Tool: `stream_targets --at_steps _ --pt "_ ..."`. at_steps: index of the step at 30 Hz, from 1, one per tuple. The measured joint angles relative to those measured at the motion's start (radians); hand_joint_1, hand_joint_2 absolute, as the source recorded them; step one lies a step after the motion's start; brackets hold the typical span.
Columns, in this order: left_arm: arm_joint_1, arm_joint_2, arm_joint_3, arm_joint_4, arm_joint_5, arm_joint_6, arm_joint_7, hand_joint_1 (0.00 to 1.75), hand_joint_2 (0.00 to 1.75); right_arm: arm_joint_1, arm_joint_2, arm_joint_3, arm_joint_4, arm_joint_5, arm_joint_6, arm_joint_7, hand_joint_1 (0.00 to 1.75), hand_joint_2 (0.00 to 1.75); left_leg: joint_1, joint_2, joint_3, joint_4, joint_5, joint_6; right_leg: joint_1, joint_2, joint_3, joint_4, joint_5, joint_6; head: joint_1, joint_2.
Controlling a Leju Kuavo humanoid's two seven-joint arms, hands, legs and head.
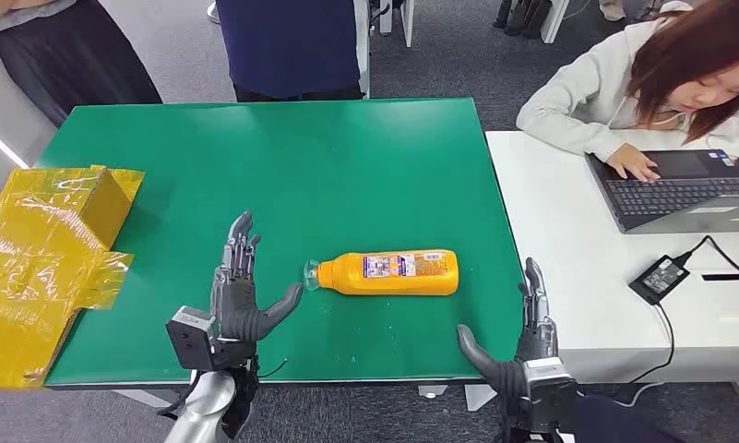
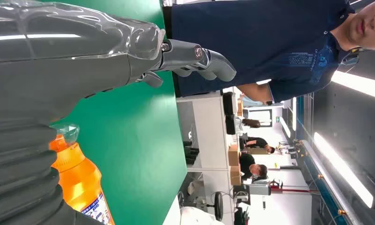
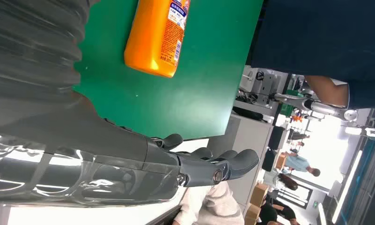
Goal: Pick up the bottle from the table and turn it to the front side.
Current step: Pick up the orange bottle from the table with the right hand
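Note:
An orange bottle with a clear cap and a white label lies on its side on the green table, cap pointing to my left. My left hand hovers open just left of the cap, thumb stretched toward it, not touching. My right hand stands open at the table's front right corner, apart from the bottle's base. The left wrist view shows the bottle beside my left hand. In the right wrist view the bottle's base end lies beyond my right hand.
A box covered in yellow tape lies at the table's left edge. A person in dark blue stands behind the table. At the right, a white desk holds a laptop and charger, with a seated person typing.

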Motion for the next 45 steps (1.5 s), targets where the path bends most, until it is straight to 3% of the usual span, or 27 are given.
stream_targets --at_steps 15,27,34,41,45 --pt "0.003 -0.001 0.000 -0.002 0.000 -0.010 0.001 0.00 1.75 -0.010 0.000 -0.002 0.005 0.038 0.021 0.003 0.00 1.75 0.000 0.000 0.000 0.000 0.000 0.000 0.000 0.000 0.000 0.000 0.000 0.000 0.000 0.000" --pt "0.002 -0.006 0.000 -0.001 0.008 -0.032 -0.021 0.00 1.75 -0.126 -0.001 -0.016 0.081 0.158 0.083 0.066 0.00 1.75 0.000 0.000 0.000 0.000 0.000 0.000 0.000 0.000 0.000 0.000 0.000 0.000 0.000 0.000" --pt "-0.006 -0.006 0.000 0.006 0.017 -0.050 -0.039 0.00 1.75 -0.287 -0.019 -0.015 0.227 0.264 0.164 0.157 0.00 1.75 0.000 0.000 0.000 0.000 0.001 0.000 0.000 0.001 0.000 0.000 0.001 0.000 0.000 0.000" --pt "-0.045 -0.011 -0.003 0.028 0.026 -0.068 -0.041 0.00 1.75 -0.552 -0.036 0.050 0.497 0.429 0.380 0.278 0.00 1.75 0.000 0.001 0.001 0.001 0.002 0.000 0.000 0.001 0.000 0.000 0.003 0.001 0.000 0.000" --pt "-0.052 -0.011 -0.008 0.032 0.026 -0.072 -0.041 0.00 1.75 -0.653 -0.040 0.105 0.623 0.487 0.451 0.305 0.00 1.75 0.000 0.000 0.001 0.001 0.002 0.001 0.000 0.000 0.000 0.001 0.003 0.001 0.000 0.000"
